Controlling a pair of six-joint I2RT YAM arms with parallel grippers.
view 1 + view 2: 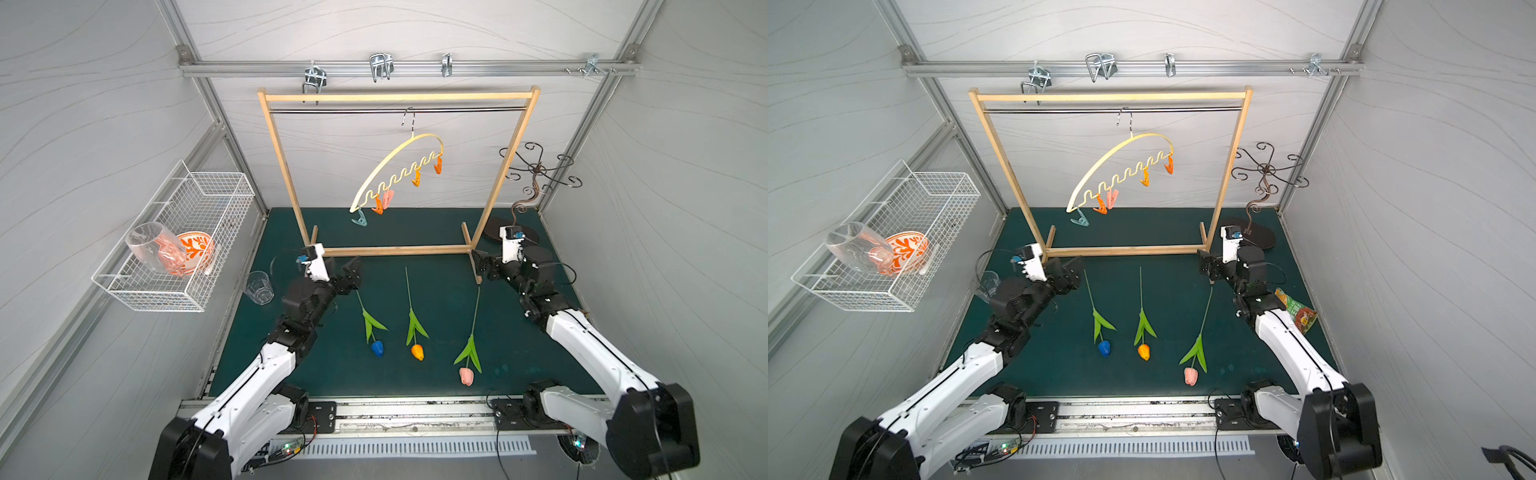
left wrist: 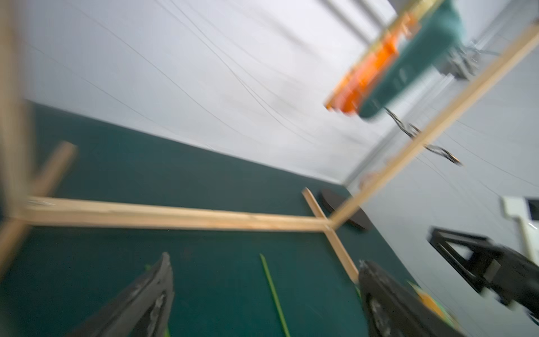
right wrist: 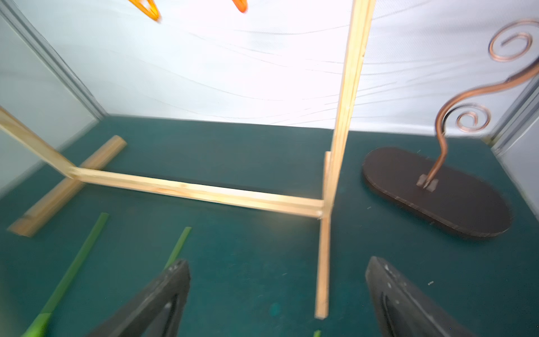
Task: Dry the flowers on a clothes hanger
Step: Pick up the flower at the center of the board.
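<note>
Probably hanger clips (image 2: 408,64), blurred.

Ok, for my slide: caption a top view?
Blue tulip, orange tulip and pink tulip lie on the green mat before the tilted yellow hanger; left pincer and right pincer open, empty.

The blue tulip (image 1: 377,348), orange tulip (image 1: 417,352) and pale pink tulip (image 1: 466,376) lie flat and apart on the green mat (image 1: 395,382), with thin stems toward the back wall and heads toward the front. The pale yellow clothes hanger (image 1: 402,173) hangs tilted by its metal hook from the rail (image 1: 332,110). The teal clip (image 1: 359,219) is at its low end, with the pink clip (image 1: 387,198) and orange clips (image 1: 417,178) higher.
</note>
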